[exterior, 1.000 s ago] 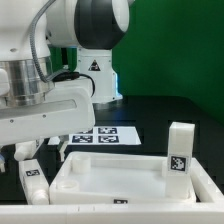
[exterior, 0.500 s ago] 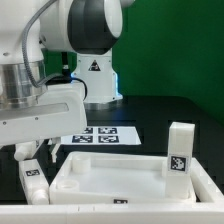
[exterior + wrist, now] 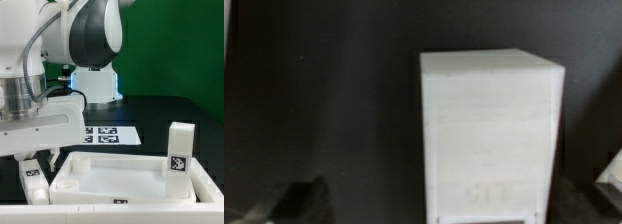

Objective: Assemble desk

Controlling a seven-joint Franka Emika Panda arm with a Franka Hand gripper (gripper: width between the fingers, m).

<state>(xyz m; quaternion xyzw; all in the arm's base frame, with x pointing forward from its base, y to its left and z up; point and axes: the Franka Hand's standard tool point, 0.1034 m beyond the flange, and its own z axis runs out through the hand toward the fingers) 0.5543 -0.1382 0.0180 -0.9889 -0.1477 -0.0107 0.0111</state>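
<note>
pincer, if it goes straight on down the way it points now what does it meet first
Most likely the white leg lying just below the pincer; the wrist view shows that block straight ahead. How much gap is left is unclear.

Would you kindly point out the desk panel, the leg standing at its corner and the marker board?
desk panel [image 3: 115, 158]: exterior view, far rim
leg [image 3: 179, 142]: exterior view, upper face
marker board [image 3: 108, 133]: exterior view, middle

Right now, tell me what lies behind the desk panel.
Behind the desk panel, the marker board lies flat; the arm hides its end toward the exterior view's left.
</note>
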